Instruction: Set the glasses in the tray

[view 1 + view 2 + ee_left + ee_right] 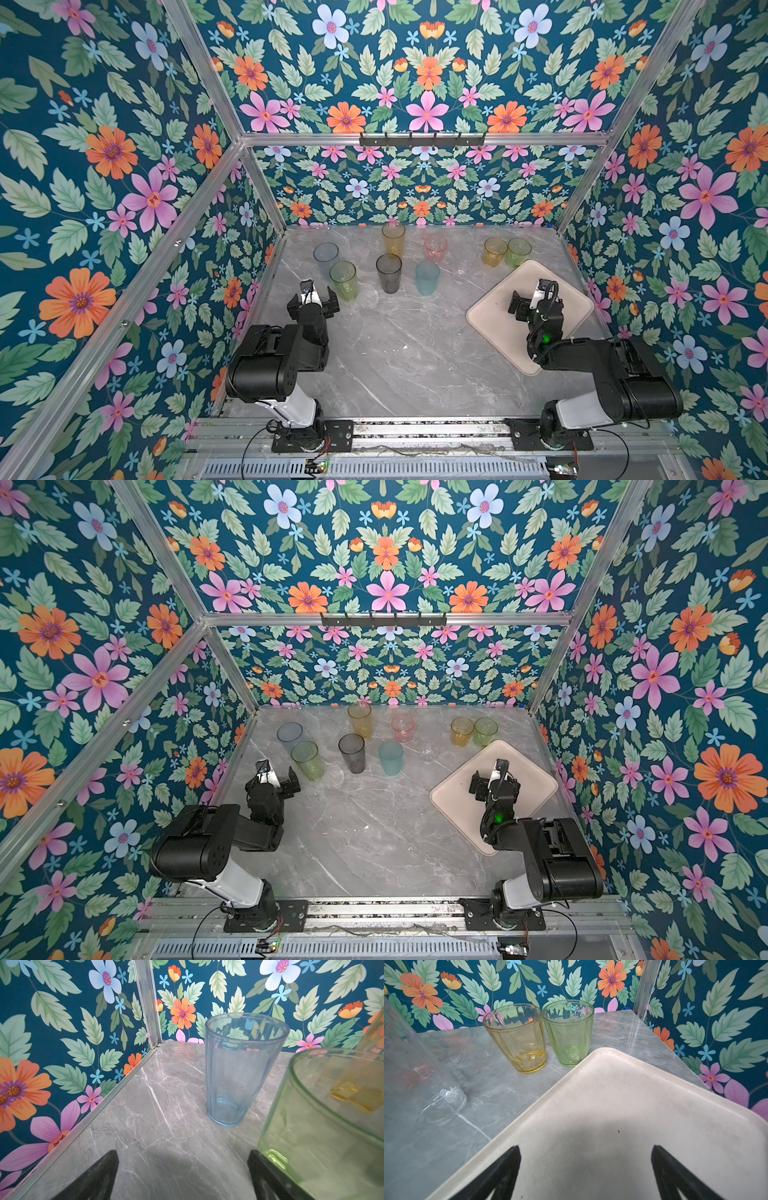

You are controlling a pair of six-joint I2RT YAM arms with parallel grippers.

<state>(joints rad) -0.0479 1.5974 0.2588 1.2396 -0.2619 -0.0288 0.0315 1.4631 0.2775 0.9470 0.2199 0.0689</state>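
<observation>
Our left end effector [312, 300] stands wide apart and empty, with the tall yellow-green tumbler [344, 279] upright on the bench [395, 345] just beside it at 1 o'clock. Our right end effector [585, 1153], likewise apart and empty, hovers over the bare cream tray [494, 320] at the bench's 4 o'clock. We should straddle that tumbler mid-height, square on, and close gently so it neither tips nor nudges the blue-grey tumbler [325, 254] behind.
</observation>
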